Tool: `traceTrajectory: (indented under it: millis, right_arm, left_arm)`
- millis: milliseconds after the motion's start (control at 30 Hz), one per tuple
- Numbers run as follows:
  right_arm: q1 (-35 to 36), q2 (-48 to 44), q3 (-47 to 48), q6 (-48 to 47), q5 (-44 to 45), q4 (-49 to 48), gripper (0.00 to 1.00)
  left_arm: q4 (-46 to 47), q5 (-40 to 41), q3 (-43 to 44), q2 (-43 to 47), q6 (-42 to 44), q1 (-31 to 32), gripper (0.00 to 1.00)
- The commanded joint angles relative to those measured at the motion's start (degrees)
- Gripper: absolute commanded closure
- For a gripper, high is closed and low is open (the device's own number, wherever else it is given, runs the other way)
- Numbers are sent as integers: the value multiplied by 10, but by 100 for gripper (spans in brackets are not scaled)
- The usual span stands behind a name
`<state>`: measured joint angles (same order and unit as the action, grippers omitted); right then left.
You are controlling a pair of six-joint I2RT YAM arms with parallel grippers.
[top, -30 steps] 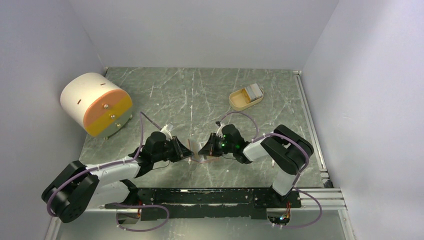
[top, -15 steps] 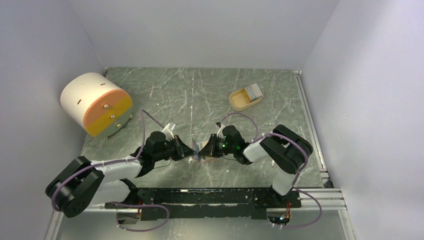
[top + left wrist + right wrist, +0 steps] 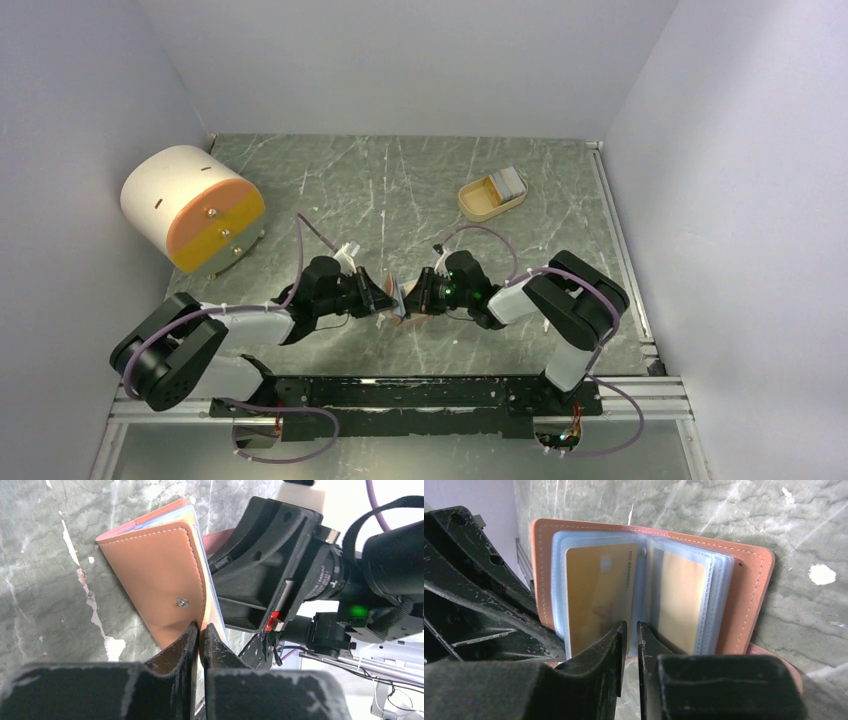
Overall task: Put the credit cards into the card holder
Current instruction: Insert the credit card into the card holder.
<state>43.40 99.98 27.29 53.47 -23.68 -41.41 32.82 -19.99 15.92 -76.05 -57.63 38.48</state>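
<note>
Card holder [image 3: 155,575] is on the near side of the tray [image 3: 478,207], a bit to its left and well apart from it, sandwiched between both grippers over the table [image 3: 350,190]. I can't tell whether it touches the table or is lifted off it.

Left gripper [image 3: 200,628]: fingers are pinched nearly together on the free edge of the outer leather cover, just below the snap stud [image 3: 183,601]. It is holding the cover, with no visible gap beyond the leather thickness.

Right gripper [image 3: 630,626]: fingers are open to a narrow gap on the lower edge of the clear sleeves [image 3: 644,595] near the spine. It is opening, with nothing clamped between its fingers.

The card holder is open like a book. The inside faces the right wrist camera and the salmon outside faces the left wrist camera. The sleeves are fanned out from the spine. Yellow cards [image 3: 596,595] are seated in the sleeves on both sides of the spine. The leather border shows around the sleeve stack at the top and on both sides.

The grippers are nose to nose, with the card holder the only thing between them.

The light blue and grey-white cards [image 3: 507,182] are in the tray, at its far-right end; the rest of the tray floor is bare. They are well apart from the card holder and from both grippers.

The white-and-orange drum [image 3: 185,200] is far left of the tray, against the left wall.
</note>
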Motion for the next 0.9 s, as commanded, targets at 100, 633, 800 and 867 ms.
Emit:
traceTrajectory:
  millis: [100,633,800,867]
  right_arm:
    - [0,-78,17,-68,74,153,71]
    - [-47,-232,118,-199,202,396,48]
    - [-81,-216,192,-283,252,472,40]
    - [-92,-200,231,-320,287,495,38]
  left_arm:
    - [-113,53,33,-20,23,2,91]
    - [-146,63,29,40,24,3,91]
    - [-194,92,30,94,30,2,86]
    - [-213,103,28,106,32,2,84]
